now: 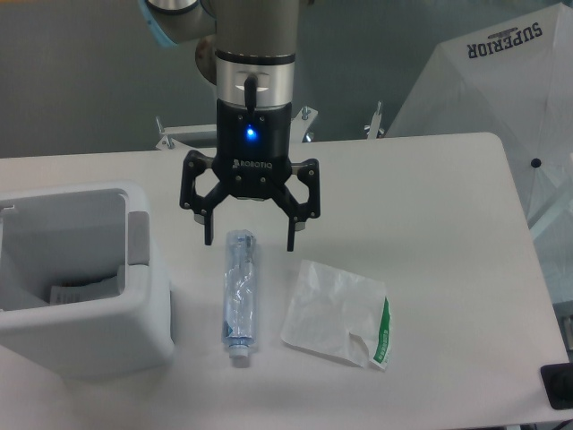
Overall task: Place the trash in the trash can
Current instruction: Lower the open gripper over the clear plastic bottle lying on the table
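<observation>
White table (pixel 430 188) carries all of it, and I place things by the bottle (pixel 240 296). It lies lengthwise, cap toward the camera. Just right of it is the wrapper (pixel 333 313); left of it stands the can (pixel 98 287), some scrap already inside. Beyond, over its far end, my gripper (pixel 251 240) hangs with fingers spread wide. I'd drop straight down, straddle the crushed body mid-length, and close gently so it doesn't squirt out.

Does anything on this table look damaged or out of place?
Yes. The plastic bottle lying below the open gripper is crushed flat, and the white wrapper beside it is crinkled. Both lie loose on the table, outside the white bin.
</observation>
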Robot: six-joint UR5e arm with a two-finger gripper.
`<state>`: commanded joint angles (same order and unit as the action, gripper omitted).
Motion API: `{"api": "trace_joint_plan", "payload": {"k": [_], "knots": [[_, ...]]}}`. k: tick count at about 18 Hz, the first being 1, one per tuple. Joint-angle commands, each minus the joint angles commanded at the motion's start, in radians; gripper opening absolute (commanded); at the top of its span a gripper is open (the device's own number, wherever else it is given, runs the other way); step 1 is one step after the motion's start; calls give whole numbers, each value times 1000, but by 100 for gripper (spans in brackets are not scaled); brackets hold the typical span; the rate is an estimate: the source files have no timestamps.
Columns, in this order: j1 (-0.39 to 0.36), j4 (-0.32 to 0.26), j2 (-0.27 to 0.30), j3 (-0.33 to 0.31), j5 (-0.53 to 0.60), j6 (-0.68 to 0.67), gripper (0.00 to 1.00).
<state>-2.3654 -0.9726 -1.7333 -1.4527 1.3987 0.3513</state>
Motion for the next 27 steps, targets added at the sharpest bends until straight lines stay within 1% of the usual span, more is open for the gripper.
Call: {"api": "trace_joint_plan", "payload": {"k": [2, 5, 8, 10, 12, 16, 20, 22, 24, 27], "knots": [[2, -3, -15, 2, 75, 0, 100], [8, 0, -41, -3, 95, -3, 100], [24, 17, -86, -6, 91, -2, 100], [28, 41, -124, -11, 94, -9, 100], [37, 51, -161, -11, 95, -18, 100], [72, 49, -224, -11, 76, -18, 100], [95, 48, -313, -9, 42, -20, 100], [101, 46, -339, 1, 39, -28, 100], [101, 43, -353, 0, 7, -29, 100], [103, 45, -393, 3, 2, -38, 100]]}}
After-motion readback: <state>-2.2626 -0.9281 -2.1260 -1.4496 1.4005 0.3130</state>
